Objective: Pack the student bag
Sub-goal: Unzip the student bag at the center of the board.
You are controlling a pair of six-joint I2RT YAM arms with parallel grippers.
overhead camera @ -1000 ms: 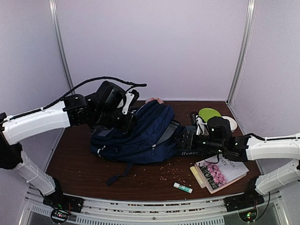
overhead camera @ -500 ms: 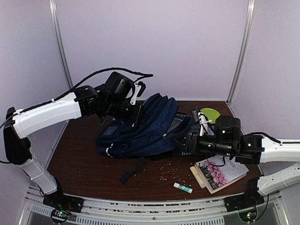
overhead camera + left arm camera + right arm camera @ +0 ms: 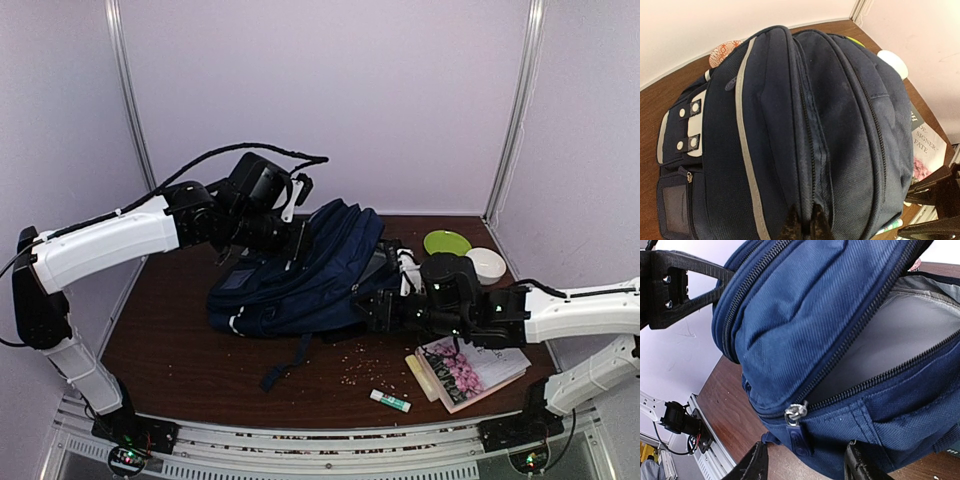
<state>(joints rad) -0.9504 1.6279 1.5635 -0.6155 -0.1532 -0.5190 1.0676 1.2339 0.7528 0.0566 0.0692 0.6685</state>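
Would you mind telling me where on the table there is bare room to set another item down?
The clearest patch is the near-left table, between the student bag and the front edge. The right is crowded: book, glue stick, white bowl, green plate.

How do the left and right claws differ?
The left claw is shut, pinching the top of the student bag; the right claw is open, gripping nothing. The left claw is held high; the right claw sits low by the bag's unzipped opening. Both face the bag.
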